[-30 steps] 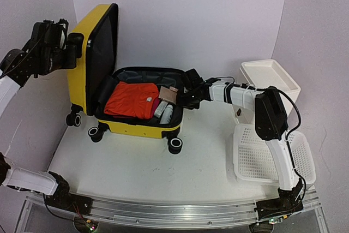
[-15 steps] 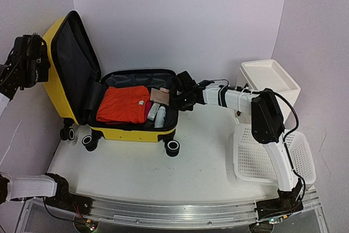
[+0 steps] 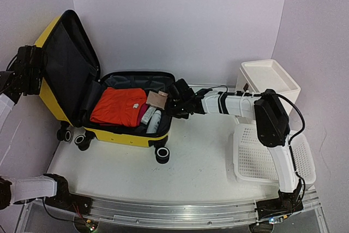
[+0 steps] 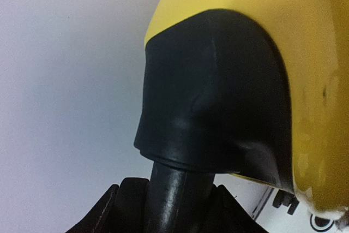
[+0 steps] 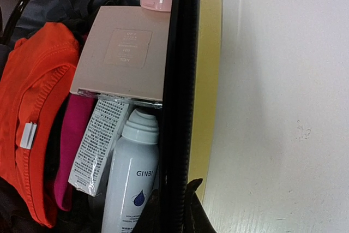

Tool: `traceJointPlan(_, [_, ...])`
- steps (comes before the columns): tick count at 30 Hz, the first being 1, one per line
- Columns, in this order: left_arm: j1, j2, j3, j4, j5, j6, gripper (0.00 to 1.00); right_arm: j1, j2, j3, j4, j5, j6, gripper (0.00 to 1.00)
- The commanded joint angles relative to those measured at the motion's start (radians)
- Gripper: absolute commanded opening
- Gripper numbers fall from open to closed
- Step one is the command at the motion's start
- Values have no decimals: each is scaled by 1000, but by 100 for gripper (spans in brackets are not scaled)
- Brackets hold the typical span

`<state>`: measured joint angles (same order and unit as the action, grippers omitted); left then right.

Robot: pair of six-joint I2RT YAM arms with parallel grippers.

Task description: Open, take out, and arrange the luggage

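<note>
The yellow luggage lies open on the table, its lid tilted back to the left with the dark lining showing. Inside lie an orange shirt, a tan box, a white spray bottle and a printed white carton. My left gripper is shut on the luggage's black handle behind the lid. My right gripper is shut on the black zipper rim of the luggage's right wall.
A white three-drawer cabinet stands at the back right. A white perforated basket lies at the front right, beside my right arm. The luggage's black wheels rest near the table's middle and left.
The lid has swung from near upright to leaning back to the left, held by my left gripper. The luggage and my right gripper have shifted left and nearer.
</note>
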<state>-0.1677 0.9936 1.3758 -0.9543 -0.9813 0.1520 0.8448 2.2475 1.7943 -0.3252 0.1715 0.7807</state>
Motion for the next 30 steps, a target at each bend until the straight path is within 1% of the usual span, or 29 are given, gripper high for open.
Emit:
traceJointPlan(1, [33,-16,-26,193,-187,-88,23,159,-90,-31,175,-300,-5,0])
traceJointPlan(3, [34,-6,-26,216,-195,-55,30,161,-86,-29,179,-298,-8,0])
traceJointPlan(5, [34,5,-8,218,-190,-35,41,160,-82,-26,179,-286,-25,0])
traceJointPlan(7, [35,6,21,213,-153,-13,60,160,-79,-22,179,-275,-37,0])
traceJointPlan(8, [34,3,41,200,-130,-10,72,159,-78,-21,179,-272,-42,0])
traceJointPlan(9, [33,-3,76,153,-91,-40,80,159,-80,-22,179,-266,-48,0])
traceJointPlan(11, [33,-28,143,61,33,-84,94,155,-80,-16,168,-255,-62,0])
traceJointPlan(12, [33,-46,175,19,145,-102,99,152,-79,-10,152,-251,-71,0])
traceJointPlan(14, [33,-86,224,-34,293,-121,99,142,-80,-1,120,-248,-87,1])
traceJointPlan(15, [33,-109,246,-49,350,-124,99,136,-82,0,110,-250,-93,4])
traceJointPlan(18, [33,-137,310,-78,449,-143,99,121,-94,7,76,-251,-118,11])
traceJointPlan(20, [33,-138,339,-92,536,-180,97,112,-97,42,22,-271,-137,24])
traceJointPlan(22, [33,-143,343,-78,701,-224,97,100,-124,72,-77,-276,-185,46])
traceJointPlan(24, [33,-133,330,-33,901,-263,95,89,-196,60,-195,-213,-292,71])
traceJointPlan(26, [33,-106,310,22,1131,-272,94,80,-303,18,-343,-77,-406,90])
traceJointPlan(27, [33,-91,295,52,1233,-282,94,79,-364,-27,-400,-5,-463,97])
traceJointPlan(29, [33,-69,248,139,1414,-300,94,75,-492,-120,-503,126,-537,98])
traceJointPlan(30, [34,-59,220,207,1510,-317,94,69,-556,-169,-556,167,-539,98])
